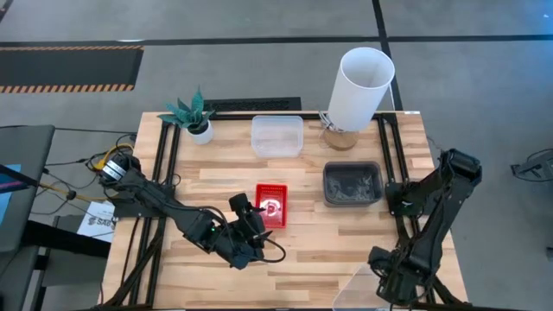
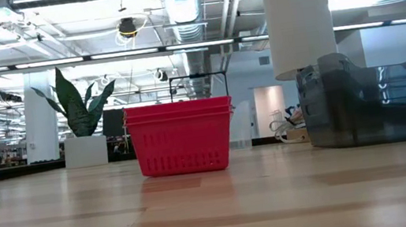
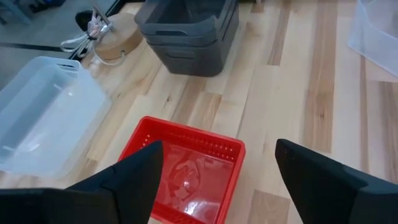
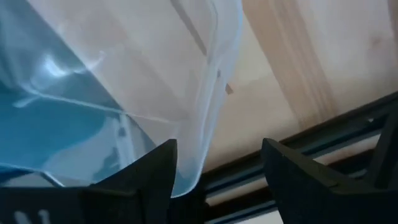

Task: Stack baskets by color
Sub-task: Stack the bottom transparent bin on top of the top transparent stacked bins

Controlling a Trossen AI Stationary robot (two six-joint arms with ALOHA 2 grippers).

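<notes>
Red baskets: stood near the middle of the bench, nested in a stack; the low view showed several rims one on another.
Grey baskets: sat to the right of the red ones, well apart, also nested as the left wrist view showed.
Clear baskets: rested toward the far edge, between the potted plant and the white cylinder.
Another clear basket: lay tilted at the near right edge of the bench, by the right arm.
Left pincer: hung just beside the red stack on its near left side, fingers spread wide, nothing between them; the red stack showed in the gap below.
Right pincer: was at the near right corner, fingers spread, with the rim of the tilted clear basket between them; contact could not be told.
Cylinder base: a round wooden disc with a cable lay beside the grey stack.
</notes>
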